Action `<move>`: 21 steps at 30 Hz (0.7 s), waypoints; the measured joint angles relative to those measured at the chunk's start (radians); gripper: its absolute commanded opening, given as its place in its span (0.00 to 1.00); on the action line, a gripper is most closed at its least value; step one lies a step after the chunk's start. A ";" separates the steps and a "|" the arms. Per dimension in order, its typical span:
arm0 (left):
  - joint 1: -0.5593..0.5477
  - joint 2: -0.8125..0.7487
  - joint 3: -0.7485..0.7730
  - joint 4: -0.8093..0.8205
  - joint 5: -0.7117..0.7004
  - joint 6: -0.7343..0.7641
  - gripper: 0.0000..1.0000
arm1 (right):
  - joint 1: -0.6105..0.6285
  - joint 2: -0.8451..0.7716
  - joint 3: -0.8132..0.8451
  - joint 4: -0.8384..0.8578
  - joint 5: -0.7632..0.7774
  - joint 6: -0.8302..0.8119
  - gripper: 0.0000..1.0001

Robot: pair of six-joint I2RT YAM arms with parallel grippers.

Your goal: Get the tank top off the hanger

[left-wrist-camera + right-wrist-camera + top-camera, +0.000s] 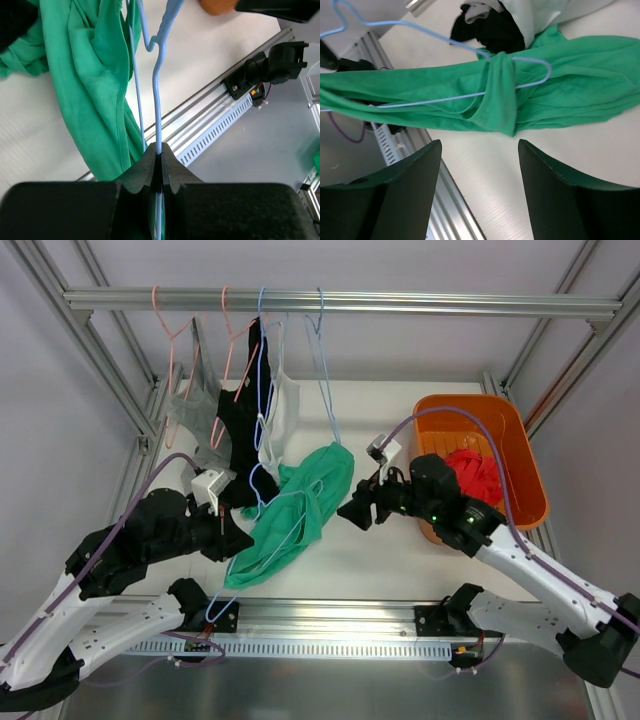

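At the near edge of the table [380, 565], we see the left claw [159, 160] clenched on the thin blue wire of the hanger [156, 100], which runs straight up out of the grip. Just beyond it, the green tank top [300, 505] hangs off that hanger and droops onto the table, lying between the two claws. Its long axis runs on a slant from the near left, by the left claw, to the far right, where the wider part spreads in front of the right claw [352, 512]. That claw is released, jaws well apart with nothing between them, and it faces the cloth from the right, close but not touching. From its wrist view the top stretches crosswise to the jaws, and a band of green loops around the rounded end of the hanger. We judge the right claw nearer to the loose cloth, so the pull off the wire falls to it. Farther right stands an orange basket [528, 455] with red cloth [475, 475] inside. At the far end a metal rail [400, 304] carries more hangers with grey, black and white garments. We can read no brand, label or writing anywhere.
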 measured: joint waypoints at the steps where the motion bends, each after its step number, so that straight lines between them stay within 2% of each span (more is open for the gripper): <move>1: 0.000 0.001 -0.005 -0.010 0.009 -0.004 0.00 | 0.005 0.024 -0.006 0.013 0.019 0.000 0.65; 6: 0.000 -0.014 0.000 -0.024 0.041 -0.018 0.00 | 0.034 0.163 -0.006 0.089 0.055 0.002 0.63; 13: 0.000 -0.010 0.034 0.011 0.100 -0.019 0.00 | 0.052 0.271 -0.006 0.208 0.055 0.020 0.50; 15: 0.000 -0.006 0.035 0.026 0.116 -0.019 0.00 | 0.052 0.283 -0.006 0.236 0.061 0.024 0.42; 16: 0.000 -0.004 0.035 0.032 0.122 -0.019 0.00 | 0.052 0.289 -0.006 0.249 0.062 0.026 0.35; 17: 0.000 -0.002 0.036 0.037 0.128 -0.019 0.00 | 0.052 0.296 -0.006 0.261 0.062 0.029 0.22; 19: 0.000 -0.001 0.037 0.046 0.136 -0.019 0.00 | 0.052 0.305 -0.006 0.272 0.062 0.032 0.13; 20: 0.000 -0.001 0.038 0.049 0.137 -0.019 0.00 | 0.052 0.308 -0.006 0.275 0.065 0.035 0.03; 21: 0.000 -0.001 0.040 0.051 0.138 -0.019 0.00 | 0.052 0.309 -0.006 0.277 0.069 0.037 0.00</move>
